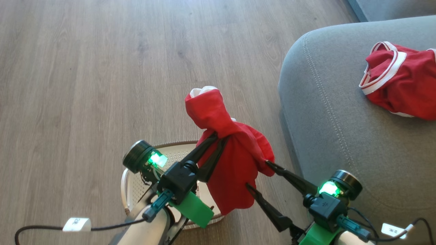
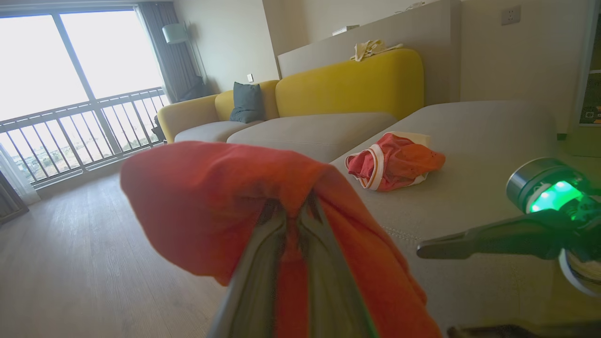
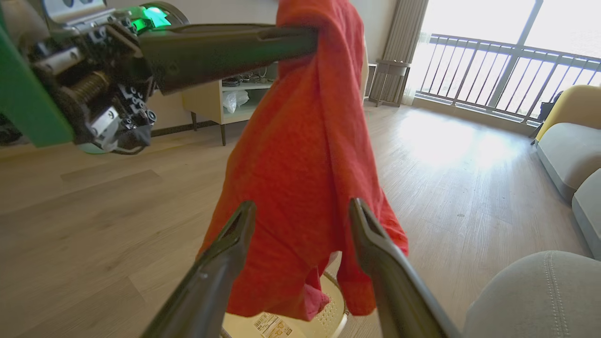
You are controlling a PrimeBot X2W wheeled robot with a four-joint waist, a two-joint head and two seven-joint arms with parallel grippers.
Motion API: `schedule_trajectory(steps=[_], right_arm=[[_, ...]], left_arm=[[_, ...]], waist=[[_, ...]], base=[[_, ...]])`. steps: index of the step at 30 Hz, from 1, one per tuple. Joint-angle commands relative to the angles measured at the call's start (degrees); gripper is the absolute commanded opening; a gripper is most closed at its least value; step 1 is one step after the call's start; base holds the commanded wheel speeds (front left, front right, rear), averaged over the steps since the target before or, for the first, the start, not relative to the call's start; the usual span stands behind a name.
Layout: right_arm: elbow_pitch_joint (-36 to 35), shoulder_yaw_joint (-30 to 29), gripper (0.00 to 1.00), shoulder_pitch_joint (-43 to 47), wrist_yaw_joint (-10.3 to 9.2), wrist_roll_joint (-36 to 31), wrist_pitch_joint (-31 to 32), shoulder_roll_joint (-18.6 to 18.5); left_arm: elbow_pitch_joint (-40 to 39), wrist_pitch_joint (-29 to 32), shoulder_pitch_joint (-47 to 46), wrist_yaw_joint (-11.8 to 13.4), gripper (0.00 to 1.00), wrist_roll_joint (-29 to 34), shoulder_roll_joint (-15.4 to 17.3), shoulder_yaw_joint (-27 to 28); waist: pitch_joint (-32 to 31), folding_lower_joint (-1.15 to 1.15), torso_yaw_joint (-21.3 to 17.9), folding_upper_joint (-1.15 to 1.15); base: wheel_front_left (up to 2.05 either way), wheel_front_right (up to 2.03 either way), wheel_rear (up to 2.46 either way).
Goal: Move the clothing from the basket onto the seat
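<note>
Hanging from the left gripper [image 1: 218, 137], the soft bright red fabric garment [image 1: 235, 170] is pinched only at a bunched fold near its top. The two long dark fingers [image 1: 201, 149] are pressed together on it, and the rest of the cloth drops below them, above the small cream-white perforated plastic basket [image 1: 170, 143]. The right gripper [image 1: 258, 174] stands wide open and holds nothing, one finger at each side of the lower hem (whether it touches the cloth, I cannot tell). The large grey upholstered seat cushion [image 1: 340, 136] is to the right of both grippers, and a second red garment with white trim bands [image 1: 398, 78] already lies on it. The pinch looks small, so I judge that a quick swing toward the seat can pull the fold out and drop the garment on the wooden floor [image 1: 102, 68]. Also the hem can catch on the open right fingers.
</note>
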Motion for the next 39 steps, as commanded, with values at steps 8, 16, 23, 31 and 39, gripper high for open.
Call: schedule_trajectory(steps=[8,16,23,31,39], right_arm=[[-1.2,-1.2,1.0,-1.0,-0.01,-2.4,-0.1,0.9],[0.5,1.1,1.0,-3.3,-0.01,-2.7,-0.1,1.3],[3.4,2.2,1.0,-5.9,-0.01,-4.3,-0.1,2.2],[5.8,1.9,1.0,-7.3,-0.01,-5.7,-0.1,4.5],[9.0,0.8,0.0,-7.4,-0.01,-5.9,-0.1,6.5]], left_arm=[[-1.6,-0.3,-1.4,0.1,0.0,-0.2,0.6,1.0],[-1.6,-0.3,-2.1,-0.7,0.0,0.2,1.2,-3.0],[-1.5,-0.3,-2.9,-1.0,0.0,0.3,1.4,-5.5],[-1.7,-0.3,-3.3,-1.1,0.0,0.2,1.4,-7.8],[-2.3,-0.3,-3.1,-1.1,0.0,0.1,1.3,-9.6]], waist=[[0.2,0.0,0.6,0.0],[0.6,0.0,1.1,0.0],[1.1,0.0,1.4,0.0],[1.5,0.0,2.1,0.0],[1.1,0.0,3.0,0.0]], base=[[0.0,0.0,0.0],[0.0,0.0,0.0],[0.0,0.0,0.0],[0.0,0.0,0.0],[0.0,0.0,0.0]])
